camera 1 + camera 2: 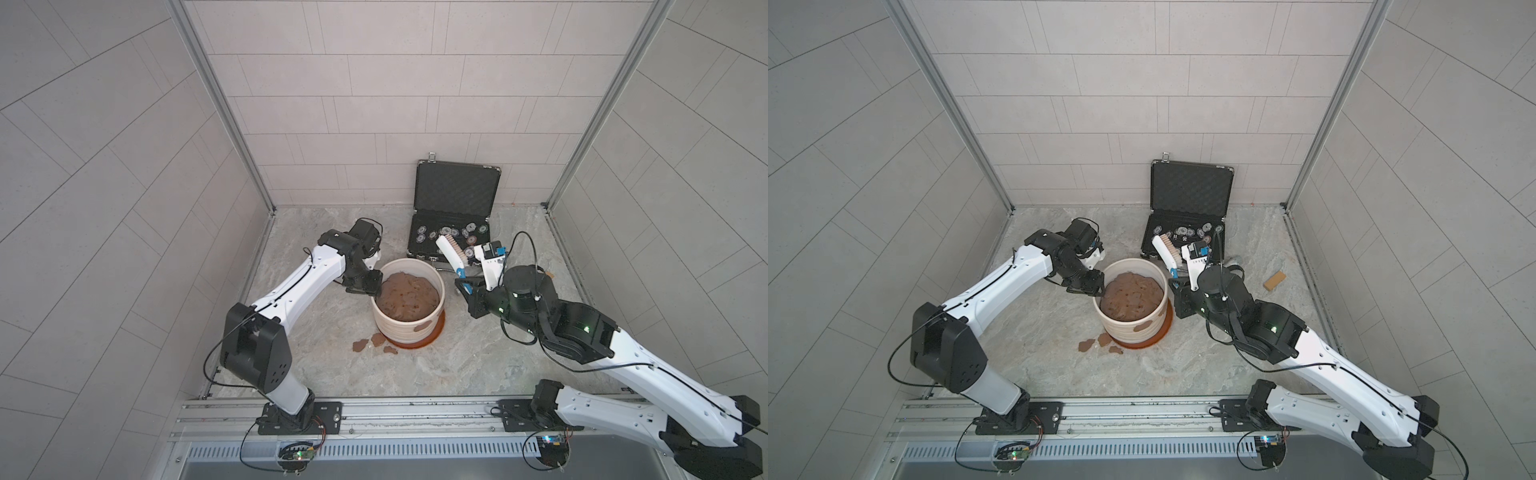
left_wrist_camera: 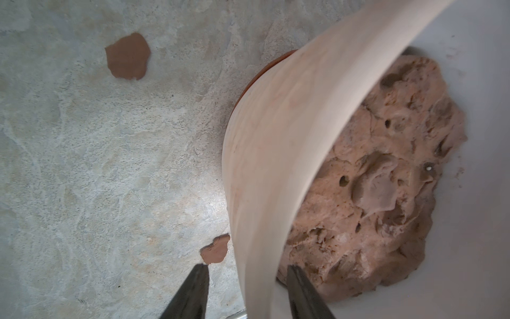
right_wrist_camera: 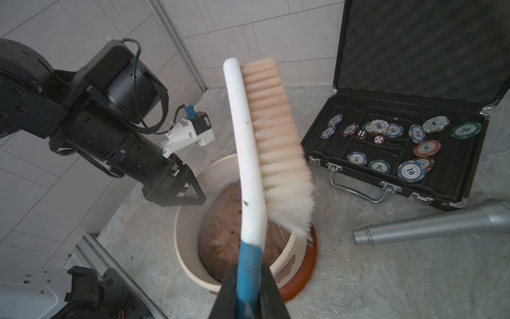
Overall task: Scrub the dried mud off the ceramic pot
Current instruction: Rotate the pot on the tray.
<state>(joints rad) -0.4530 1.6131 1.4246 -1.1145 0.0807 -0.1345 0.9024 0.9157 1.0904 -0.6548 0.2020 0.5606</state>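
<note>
Sitting behind the ceramic pot (image 1: 395,328) and brush (image 1: 447,252) is a chip case (image 1: 457,191).

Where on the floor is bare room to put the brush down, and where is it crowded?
Bare: the wide floor between the pot and the front rail; also the narrow patch between pot and back wall. Crowded: mud pieces lie before the pot, and the chip case and the brush in the right gripper fill its right side.
</note>
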